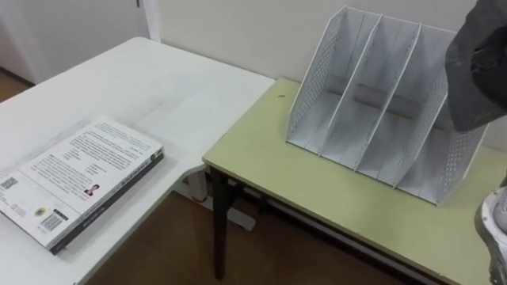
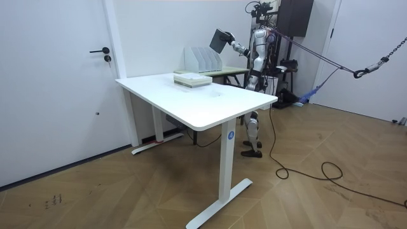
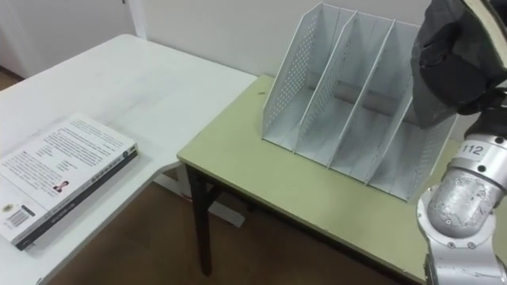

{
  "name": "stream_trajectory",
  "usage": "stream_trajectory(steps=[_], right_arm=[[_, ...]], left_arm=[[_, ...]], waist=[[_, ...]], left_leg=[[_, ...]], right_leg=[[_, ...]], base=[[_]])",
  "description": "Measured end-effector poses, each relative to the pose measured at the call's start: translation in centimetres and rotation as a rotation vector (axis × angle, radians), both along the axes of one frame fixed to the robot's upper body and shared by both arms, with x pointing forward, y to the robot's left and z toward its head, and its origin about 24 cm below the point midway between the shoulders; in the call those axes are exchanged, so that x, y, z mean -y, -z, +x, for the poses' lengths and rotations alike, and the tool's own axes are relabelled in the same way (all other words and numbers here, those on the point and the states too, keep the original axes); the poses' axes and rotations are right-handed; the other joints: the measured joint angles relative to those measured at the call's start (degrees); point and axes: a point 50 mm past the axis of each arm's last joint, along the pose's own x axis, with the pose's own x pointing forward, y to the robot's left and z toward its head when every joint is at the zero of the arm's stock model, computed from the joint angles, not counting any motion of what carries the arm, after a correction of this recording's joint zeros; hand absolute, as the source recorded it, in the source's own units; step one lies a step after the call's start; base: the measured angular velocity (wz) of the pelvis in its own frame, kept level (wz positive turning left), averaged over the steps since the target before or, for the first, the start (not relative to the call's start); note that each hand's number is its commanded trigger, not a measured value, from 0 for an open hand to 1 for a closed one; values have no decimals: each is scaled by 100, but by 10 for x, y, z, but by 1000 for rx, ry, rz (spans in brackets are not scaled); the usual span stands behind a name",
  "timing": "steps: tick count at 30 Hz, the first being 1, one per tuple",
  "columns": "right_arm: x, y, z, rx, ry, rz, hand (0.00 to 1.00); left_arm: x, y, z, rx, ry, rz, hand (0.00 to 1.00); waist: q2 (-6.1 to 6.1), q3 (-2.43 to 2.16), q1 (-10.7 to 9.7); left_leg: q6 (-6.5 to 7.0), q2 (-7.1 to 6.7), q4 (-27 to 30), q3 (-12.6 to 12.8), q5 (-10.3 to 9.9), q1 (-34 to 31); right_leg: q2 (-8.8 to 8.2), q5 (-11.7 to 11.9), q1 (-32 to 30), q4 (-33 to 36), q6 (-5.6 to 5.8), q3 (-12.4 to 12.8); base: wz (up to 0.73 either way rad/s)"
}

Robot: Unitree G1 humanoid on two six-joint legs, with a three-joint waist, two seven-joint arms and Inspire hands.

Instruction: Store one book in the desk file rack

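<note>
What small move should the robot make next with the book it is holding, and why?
Probably lower the dark book, held tilted in the right hand above the right end of the file rack, upright into a slot. Its slots look empty, and the other book lies flat on the white table.

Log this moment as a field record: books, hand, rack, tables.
held item: dark grey book, raised near the rack's right end
right hand: curled on that book
rack: white perforated desk file rack, visible slots empty, standing on the pale green table
other book: white-covered book, flat on the white desk
status: book not yet in the rack
</note>
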Motion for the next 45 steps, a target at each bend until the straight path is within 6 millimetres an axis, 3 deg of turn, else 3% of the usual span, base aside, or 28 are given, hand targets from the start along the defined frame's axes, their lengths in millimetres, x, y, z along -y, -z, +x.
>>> stream_trajectory(steps=[5,12,23,36,45], right_arm=[[1,3,1,-14,1,0,100],[-1,4,2,-24,-6,-4,100],[6,19,17,-143,11,17,100],[18,-2,47,-117,78,71,100],[29,21,53,-238,109,131,100]], left_arm=[[0,0,2,4,1,0,0],[-3,-1,3,8,-16,4,0],[-1,-1,8,-8,2,-7,0],[-7,-2,9,-7,-7,6,0],[-12,-3,6,-31,1,22,0]], waist=[[-16,10,79],[-116,64,103],[-90,15,245],[-213,32,271],[-165,3,283]], left_leg=[[-2,-1,1,-24,3,13],[-1,-16,37,-106,3,-16],[-3,-20,30,-164,6,-69],[-7,-52,47,-382,9,-70],[-6,-57,84,-437,9,-100]], right_leg=[[-8,0,-1,-9,0,-32],[-29,-1,-1,-26,1,-106],[-24,1,1,-92,3,-167],[-38,6,95,-110,7,-309],[-45,8,92,-99,6,-366]], base=[[1],[4],[2],[4],[1]])
